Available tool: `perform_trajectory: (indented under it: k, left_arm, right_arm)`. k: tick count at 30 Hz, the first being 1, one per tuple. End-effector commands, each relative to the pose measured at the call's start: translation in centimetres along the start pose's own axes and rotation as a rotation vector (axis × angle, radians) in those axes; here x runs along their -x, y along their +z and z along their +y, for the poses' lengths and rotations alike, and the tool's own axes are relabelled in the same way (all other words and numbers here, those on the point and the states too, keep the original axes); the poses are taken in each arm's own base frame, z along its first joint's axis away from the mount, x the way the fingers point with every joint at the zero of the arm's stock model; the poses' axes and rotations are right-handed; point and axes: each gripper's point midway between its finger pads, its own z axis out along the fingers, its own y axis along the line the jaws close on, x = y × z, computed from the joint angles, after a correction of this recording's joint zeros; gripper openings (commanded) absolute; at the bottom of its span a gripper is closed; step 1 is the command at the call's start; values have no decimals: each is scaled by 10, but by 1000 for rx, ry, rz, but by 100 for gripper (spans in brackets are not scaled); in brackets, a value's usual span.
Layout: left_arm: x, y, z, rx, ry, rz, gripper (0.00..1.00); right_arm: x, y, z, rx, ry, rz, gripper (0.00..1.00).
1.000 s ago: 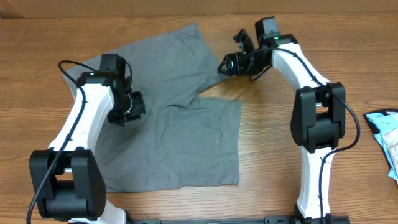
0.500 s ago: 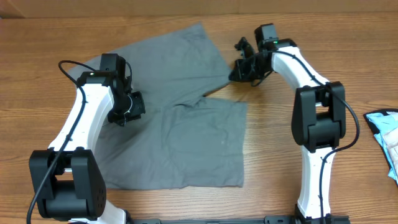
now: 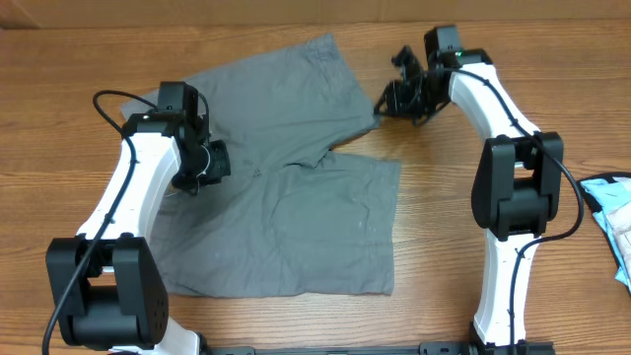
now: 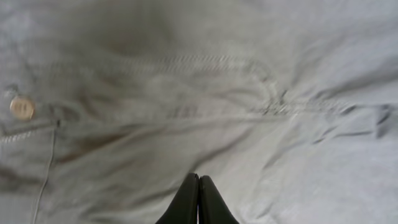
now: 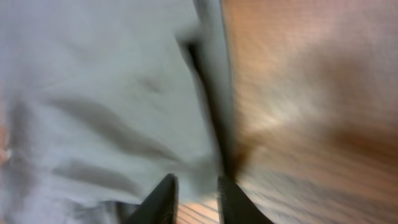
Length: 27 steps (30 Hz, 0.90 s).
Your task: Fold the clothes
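Looks like the flattening step: shorts (image 3: 286,197) lie spread in the middle, left gripper (image 4: 199,200) closed tight at their 9 o'clock, right gripper (image 5: 196,186) closing near the hem at 1 o'clock. Next I'd fold one leg over.

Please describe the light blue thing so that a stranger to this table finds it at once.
On the wooden table, look to the right edge, beyond the right arm. A crumpled pale blue and white item lies there, cut off by the frame. It alone is blue; the grey shorts lie mid-table.
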Motion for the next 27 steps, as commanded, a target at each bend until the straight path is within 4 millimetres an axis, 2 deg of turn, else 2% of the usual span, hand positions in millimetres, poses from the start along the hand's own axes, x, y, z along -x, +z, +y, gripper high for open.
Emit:
perform_trajectory:
  k: [1,5,9,12,15,18,21,27]
  left_arm:
    - [9,-5,-19,-83,33,-27,4]
    - [11,-4,-29,-110,54,-41,4]
    - [3,1,-41,-112,99,-28,4]
    - [-1,6,-40,-73,122,-24,4]
    - [-5,12,-38,-48,133,-22,4]
    - [-14,20,-32,-24,131,-4,4]
    - [-22,28,-24,0,127,15,4]
    - [-30,37,-20,7,125,31,4]
  right_arm:
    - [21,-15,62,132,-47,-62,19]
    - [18,18,82,76,-132,-63,20]
    - [20,51,82,-51,-145,-90,21]
    - [17,72,77,-93,-163,-88,21]
    - [13,89,57,-155,-151,-73,22]
    - [10,94,22,-234,-111,-61,22]
    - [12,88,-9,-264,-59,-63,23]
    - [21,55,-68,-297,149,-112,23]
